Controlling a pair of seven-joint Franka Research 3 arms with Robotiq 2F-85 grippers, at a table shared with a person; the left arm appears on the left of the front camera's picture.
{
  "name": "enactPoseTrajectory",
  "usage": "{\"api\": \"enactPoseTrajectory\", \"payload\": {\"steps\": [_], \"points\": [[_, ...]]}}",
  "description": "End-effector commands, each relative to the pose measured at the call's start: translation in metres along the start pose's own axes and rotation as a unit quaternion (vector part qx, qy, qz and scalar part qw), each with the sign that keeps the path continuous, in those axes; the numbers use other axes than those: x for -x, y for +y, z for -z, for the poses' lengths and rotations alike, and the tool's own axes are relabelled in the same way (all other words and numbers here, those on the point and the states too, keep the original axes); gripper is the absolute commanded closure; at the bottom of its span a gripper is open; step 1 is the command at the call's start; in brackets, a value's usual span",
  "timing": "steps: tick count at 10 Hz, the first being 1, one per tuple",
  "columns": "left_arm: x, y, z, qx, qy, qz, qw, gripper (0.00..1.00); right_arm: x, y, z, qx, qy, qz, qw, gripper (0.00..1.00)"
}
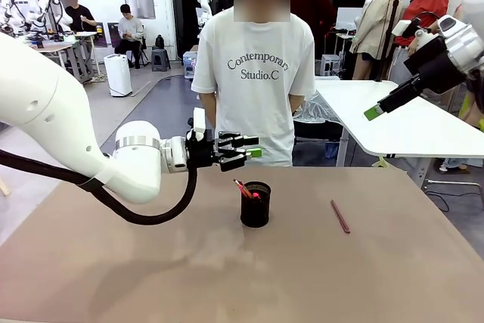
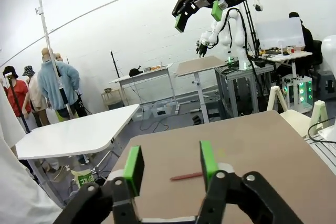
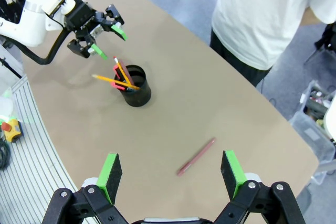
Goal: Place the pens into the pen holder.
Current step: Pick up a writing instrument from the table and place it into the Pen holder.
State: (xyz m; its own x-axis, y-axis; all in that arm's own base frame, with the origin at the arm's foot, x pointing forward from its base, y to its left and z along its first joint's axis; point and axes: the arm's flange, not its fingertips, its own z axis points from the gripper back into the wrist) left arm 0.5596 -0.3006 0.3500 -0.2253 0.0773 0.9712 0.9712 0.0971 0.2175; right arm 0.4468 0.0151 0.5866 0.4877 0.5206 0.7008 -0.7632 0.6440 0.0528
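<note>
The black mesh pen holder [image 1: 255,204] [image 3: 135,92] stands mid-table with the black red-ended pen [image 3: 120,72] and the yellow-orange pen [image 3: 113,81] leaning in it. The reddish-brown pen [image 1: 340,216] [image 2: 186,176] [image 3: 196,157] lies flat on the table to the holder's right. My left gripper [image 1: 253,147] [image 2: 171,165] hovers open and empty above and left of the holder. My right gripper [image 1: 375,112] [image 3: 170,171] is raised high over the table's right side, open and empty, looking down on the lying pen.
A person in a white T-shirt [image 1: 255,73] stands at the far edge of the brown table [image 1: 151,262]. A white table [image 1: 401,122] stands behind on the right.
</note>
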Motion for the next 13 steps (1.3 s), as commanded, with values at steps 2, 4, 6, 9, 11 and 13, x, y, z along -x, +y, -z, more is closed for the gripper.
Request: {"api": "enactPoseTrajectory", "payload": {"steps": [2,4,6,9,11,13], "points": [[-0.002,-0.014,-0.001,-0.016,0.026,-0.004,1.0,0.0,0.0,-0.001,0.0,-0.007,-0.01,0.0,1.0,0.0],[-0.026,-0.016,-0.007,0.014,0.061,-0.018,0.998,0.0,0.0,-0.001,0.0,-0.007,-0.01,0.0,1.0,0.0],[-0.053,-0.018,-0.021,0.035,0.12,-0.025,0.992,0.0,0.0,-0.001,0.0,-0.007,-0.01,0.0,1.0,0.0],[-0.052,-0.016,-0.018,0.031,0.119,-0.021,0.992,0.0,0.0,-0.001,0.0,-0.007,-0.01,0.0,1.0,0.0],[-0.052,-0.016,-0.018,0.031,0.119,-0.021,0.992,0.0,0.0,-0.001,0.0,-0.007,-0.01,0.0,1.0,0.0],[-0.052,-0.016,-0.018,0.031,0.119,-0.021,0.992,0.0,0.0,-0.001,0.0,-0.007,-0.01,0.0,1.0,0.0]]}}
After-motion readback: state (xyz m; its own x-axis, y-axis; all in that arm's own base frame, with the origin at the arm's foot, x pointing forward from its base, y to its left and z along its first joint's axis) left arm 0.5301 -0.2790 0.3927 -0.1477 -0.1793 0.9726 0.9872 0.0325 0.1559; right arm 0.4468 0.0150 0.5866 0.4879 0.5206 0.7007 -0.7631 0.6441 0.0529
